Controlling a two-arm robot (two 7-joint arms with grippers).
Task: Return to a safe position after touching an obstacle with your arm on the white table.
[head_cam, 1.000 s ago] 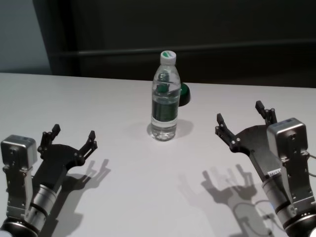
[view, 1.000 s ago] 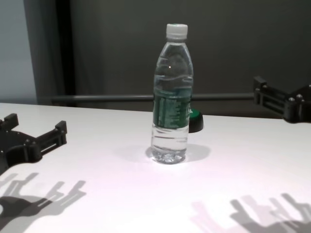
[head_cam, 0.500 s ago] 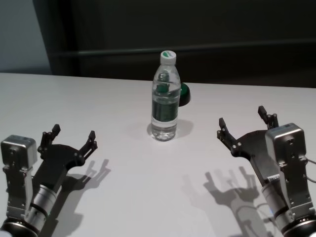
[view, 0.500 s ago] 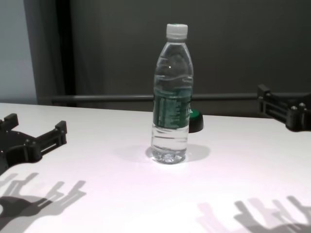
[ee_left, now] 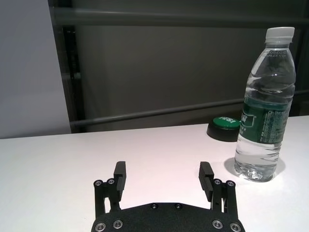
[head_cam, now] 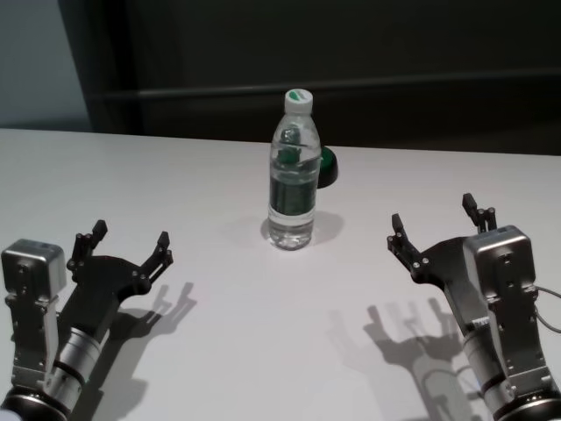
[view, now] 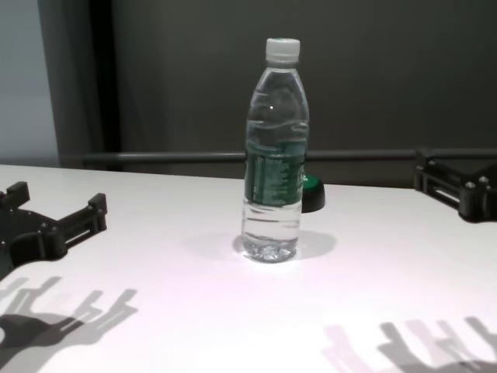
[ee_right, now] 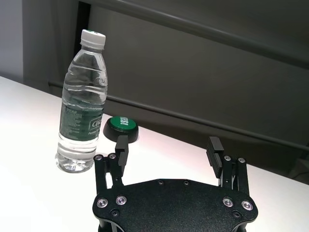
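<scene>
Two tools are in view, and only the right tool (head_cam: 438, 224) has shifted over the last second: in the head view it has drawn back toward the robot's body and slightly outward, and in the chest view it has slid toward the right edge, widening its gap from the obstacle (head_cam: 293, 171). The left tool (head_cam: 123, 244) has held its place at the near left of the white tabletop (head_cam: 219, 342). Both tools are spread wide with nothing between their fingers. The obstacle stands upright near the middle of the tabletop, well apart from both tools and apparently undisturbed, so the contact seems to be over and the retreat well advanced; I judge the right arm close to a safe resting pose matching the left. The head view shows both arms and their spacing from the obstacle at once, but half hides the small green-topped round object (ee_right: 122, 127) behind it. The right wrist view shows that object plainly, standing just behind and beside the obstacle and apart from it, and shows the right tool's fingers (ee_right: 121, 147) parted, which the chest view cuts off.
</scene>
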